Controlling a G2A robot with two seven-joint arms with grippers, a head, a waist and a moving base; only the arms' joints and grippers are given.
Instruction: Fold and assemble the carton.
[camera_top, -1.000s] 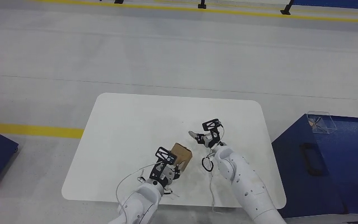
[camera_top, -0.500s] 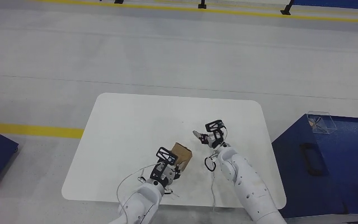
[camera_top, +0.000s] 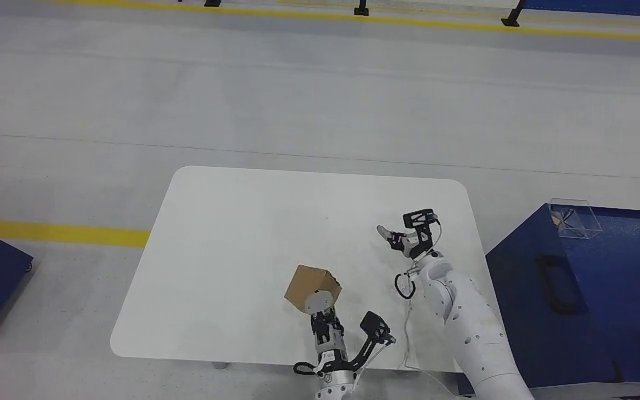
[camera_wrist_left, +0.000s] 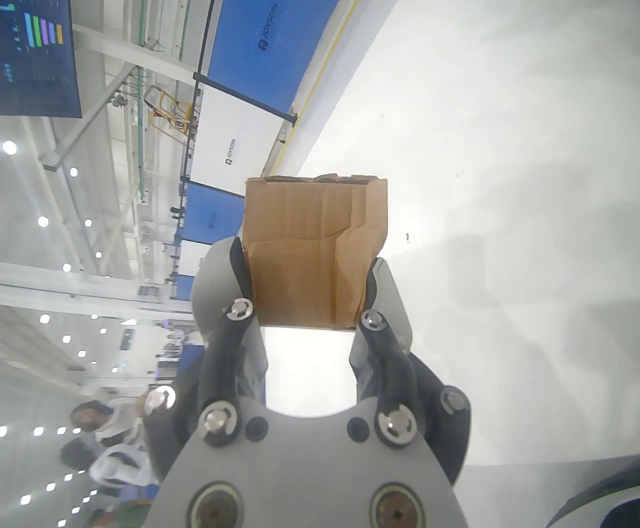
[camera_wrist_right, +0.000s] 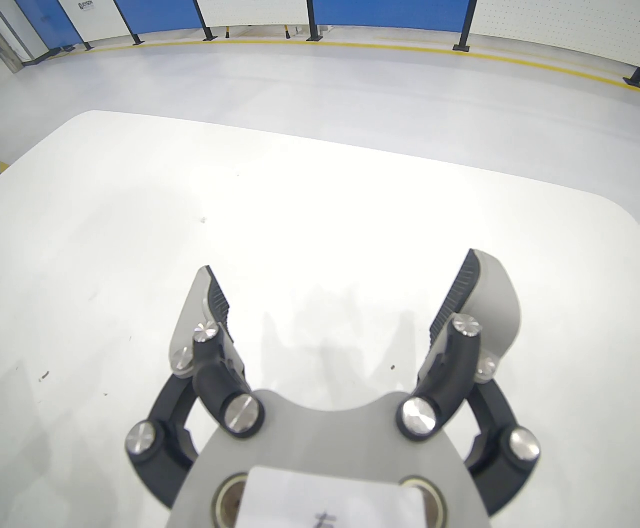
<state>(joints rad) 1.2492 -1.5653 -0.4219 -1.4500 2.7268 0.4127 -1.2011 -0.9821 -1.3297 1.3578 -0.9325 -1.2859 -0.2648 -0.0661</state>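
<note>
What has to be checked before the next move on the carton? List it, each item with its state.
1. Left gripper clamped on two opposite sides of the carton: ok.
2. Right gripper open, nothing in it: ok.
3. Right gripper close enough to the carton to help fold: not ok; it hangs apart from it over the table.
4. Carton walls smooth: not ok; the facing wall is creased.
5. Flaps closed: cannot tell.
6. Carton resting on the table: no; it is held above it.
</note>
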